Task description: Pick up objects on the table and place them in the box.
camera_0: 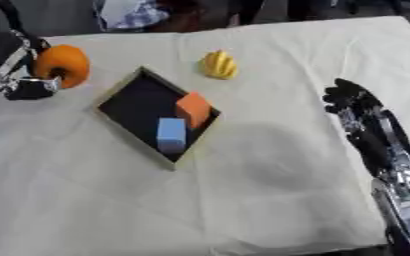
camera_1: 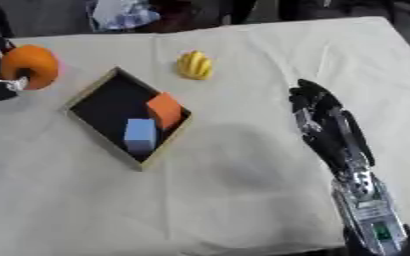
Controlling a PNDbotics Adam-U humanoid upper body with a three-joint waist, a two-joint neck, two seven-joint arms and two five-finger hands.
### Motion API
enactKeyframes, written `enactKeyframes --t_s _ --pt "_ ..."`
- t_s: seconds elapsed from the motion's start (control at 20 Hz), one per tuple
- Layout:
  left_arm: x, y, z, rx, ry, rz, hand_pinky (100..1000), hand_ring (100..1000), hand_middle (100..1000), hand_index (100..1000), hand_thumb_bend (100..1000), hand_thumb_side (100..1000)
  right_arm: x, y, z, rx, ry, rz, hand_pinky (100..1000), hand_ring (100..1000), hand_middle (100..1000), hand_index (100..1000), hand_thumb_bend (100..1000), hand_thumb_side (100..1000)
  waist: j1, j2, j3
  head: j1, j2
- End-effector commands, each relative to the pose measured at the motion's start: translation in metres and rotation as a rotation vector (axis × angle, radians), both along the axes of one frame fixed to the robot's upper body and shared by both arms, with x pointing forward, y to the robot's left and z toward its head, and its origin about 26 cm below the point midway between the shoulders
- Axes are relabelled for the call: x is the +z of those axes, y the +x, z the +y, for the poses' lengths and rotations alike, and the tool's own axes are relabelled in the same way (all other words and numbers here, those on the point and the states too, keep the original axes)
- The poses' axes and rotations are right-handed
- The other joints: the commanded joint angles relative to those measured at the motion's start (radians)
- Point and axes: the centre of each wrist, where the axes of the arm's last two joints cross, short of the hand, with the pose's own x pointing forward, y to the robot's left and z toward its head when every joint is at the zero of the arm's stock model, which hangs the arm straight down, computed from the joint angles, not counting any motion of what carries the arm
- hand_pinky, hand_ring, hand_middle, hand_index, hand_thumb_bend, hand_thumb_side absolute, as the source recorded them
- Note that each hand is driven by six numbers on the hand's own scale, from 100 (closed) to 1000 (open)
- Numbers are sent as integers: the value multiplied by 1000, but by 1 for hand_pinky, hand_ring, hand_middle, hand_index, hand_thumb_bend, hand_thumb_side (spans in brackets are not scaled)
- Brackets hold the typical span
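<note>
A shallow wooden-rimmed box (camera_0: 118, 92) with a black floor lies askew at centre left. Inside it are an orange block (camera_0: 193, 109) and a light blue block (camera_0: 171, 134). My left hand (camera_0: 35, 88) sits at the far left edge, its fingers curled round an orange toy doughnut held just left of the box. A yellow ribbed fruit-shaped object (camera_0: 219, 65) lies on the cloth beyond the box. My right hand (camera_1: 318, 111) hovers open over the right side of the table, fingers pointing away, holding nothing.
A cream cloth (camera_0: 261, 165) covers the table. A folded blue-and-white cloth (camera_0: 130, 14) shows past the far edge. The table's front edge runs along the bottom of the view.
</note>
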Motion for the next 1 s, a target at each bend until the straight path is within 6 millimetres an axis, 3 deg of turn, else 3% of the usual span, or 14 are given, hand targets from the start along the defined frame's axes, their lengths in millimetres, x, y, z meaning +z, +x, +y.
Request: enactKeyframes --t_s 0.05,0.45,0.8,1.0 --pt "19 -6 -19 -110 46 -8 638 447 486 625 100 140 7 2 1 11 -7 -22 813 822 770 885 100 584 -9 -24 -3 2 5" --pt "-9 -4 -53 -248 166 130 652 484 523 663 108 134 7 2 2 15 -4 -23 813 821 770 885 100 583 -13 -25 -11 4 5" --pt "-29 2 -65 -283 186 168 655 488 526 665 105 133 6 2 2 17 -3 -21 813 821 770 885 100 583 -14 -25 -11 6 5" --pt "-42 3 -77 -305 183 178 687 561 613 743 200 111 6 2 3 22 -1 -20 814 821 770 885 100 584 -16 -25 -18 9 5"
